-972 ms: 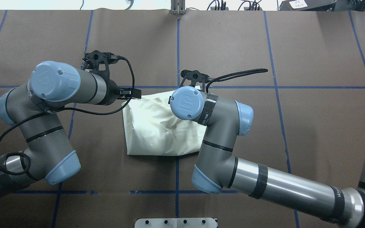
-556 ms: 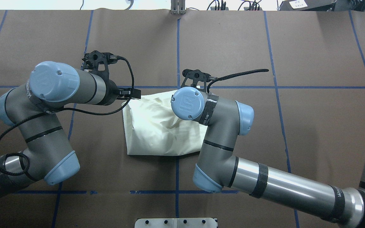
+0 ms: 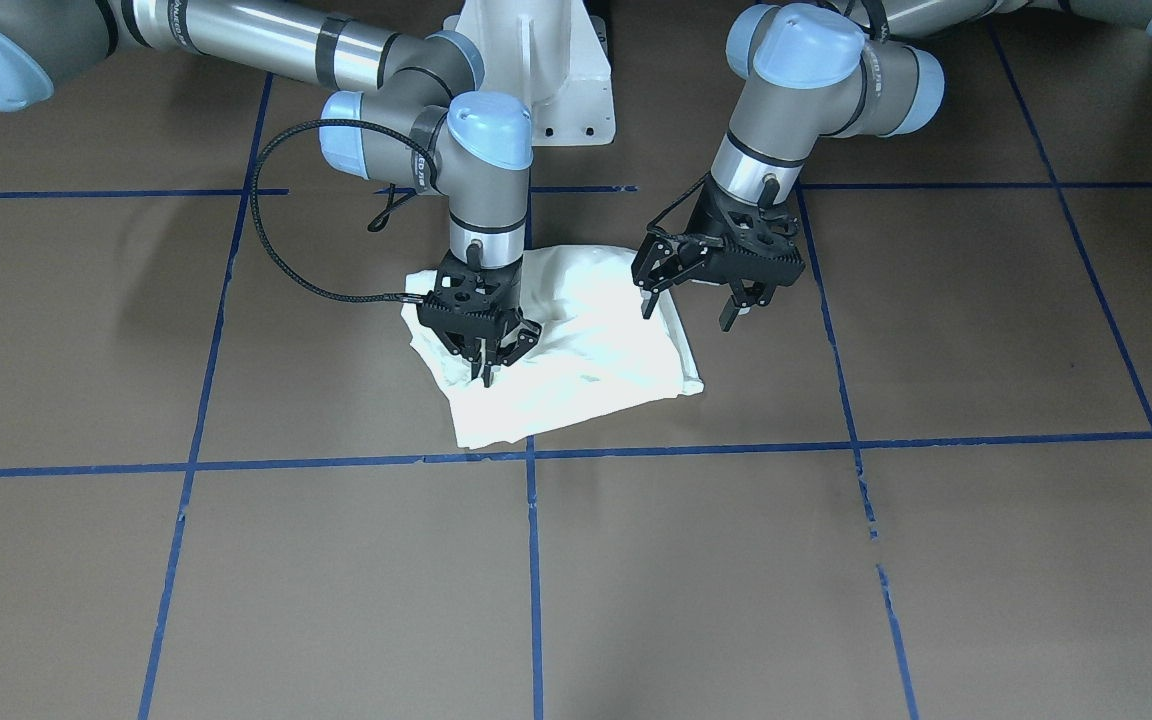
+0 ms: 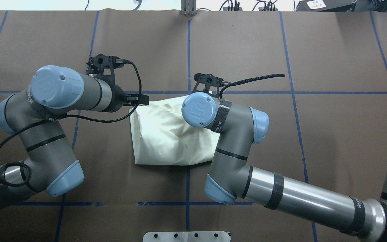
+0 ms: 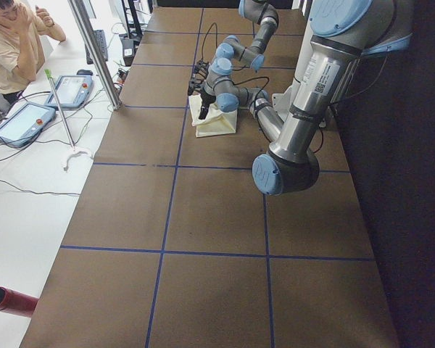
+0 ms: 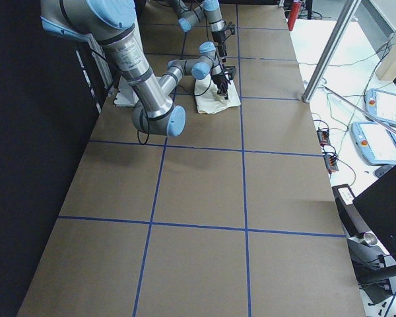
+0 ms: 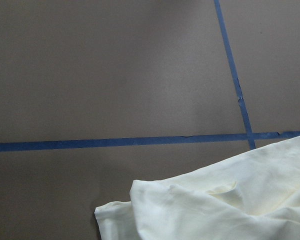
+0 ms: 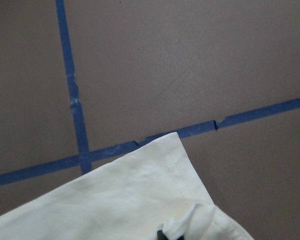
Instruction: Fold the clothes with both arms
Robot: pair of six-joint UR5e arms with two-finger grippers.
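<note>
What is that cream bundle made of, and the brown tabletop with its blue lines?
The cream shirt looks like soft, matte cotton-type fabric: it creases and bunches, and the right wrist view shows a stitched hem. The table cover seems to be matte brown paper or thin card, though I cannot be sure. The blue lines look like stuck-on tape, with torn, wrinkled spots.

shirt on table | left tool at edge | right tool atop
</note>
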